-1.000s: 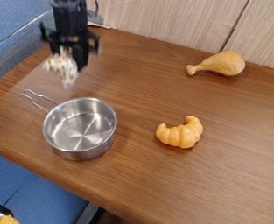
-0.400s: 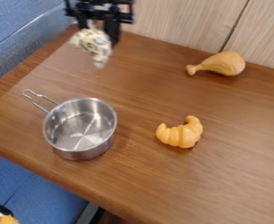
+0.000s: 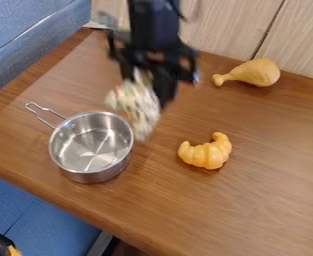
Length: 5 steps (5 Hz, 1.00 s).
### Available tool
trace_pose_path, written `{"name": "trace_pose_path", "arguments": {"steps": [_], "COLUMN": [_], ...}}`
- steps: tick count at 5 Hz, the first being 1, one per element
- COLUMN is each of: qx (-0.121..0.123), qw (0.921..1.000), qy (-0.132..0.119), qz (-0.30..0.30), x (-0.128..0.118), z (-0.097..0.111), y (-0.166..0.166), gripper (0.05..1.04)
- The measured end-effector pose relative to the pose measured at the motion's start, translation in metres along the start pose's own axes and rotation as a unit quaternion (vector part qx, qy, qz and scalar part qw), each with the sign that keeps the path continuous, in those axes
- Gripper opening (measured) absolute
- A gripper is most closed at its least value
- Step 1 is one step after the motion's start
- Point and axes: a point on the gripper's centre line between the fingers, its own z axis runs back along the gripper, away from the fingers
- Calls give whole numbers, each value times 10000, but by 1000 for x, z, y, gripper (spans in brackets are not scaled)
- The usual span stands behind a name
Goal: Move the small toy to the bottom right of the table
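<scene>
Across the wood-grained table (image 3: 265, 200), we saw the tool (image 3: 146, 84) pinching the small toy (image 3: 137, 105), pale and mottled as far as we could tell, in the air towards one o'clock from the metal pot (image 3: 92, 176). We had the croissant (image 3: 207, 154) at the pot's three o'clock, the drumstick (image 3: 255, 73) at our view's two.

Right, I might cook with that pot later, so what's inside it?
The pot shows its bare metal bottom with bright reflections, and nothing visible lying on it. The inner face of its near wall is hidden.
</scene>
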Motion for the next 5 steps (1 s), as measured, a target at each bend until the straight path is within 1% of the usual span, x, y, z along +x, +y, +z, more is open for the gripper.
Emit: {"name": "trace_pose_path", "arguments": {"steps": [1, 2, 3, 4, 5], "qx": [170, 218, 246, 326, 406], "qw": [9984, 9959, 9935, 9912, 9887], "qy": [50, 75, 202, 325, 384], "qz": [-533, -874, -1092, -1243, -1388], "x": [-19, -31, -35, -34, -32], "z": [-22, -40, -59, -76, -83], "y": [-31, -53, -65, -70, -74], "gripper": [463, 463, 463, 463, 463]}}
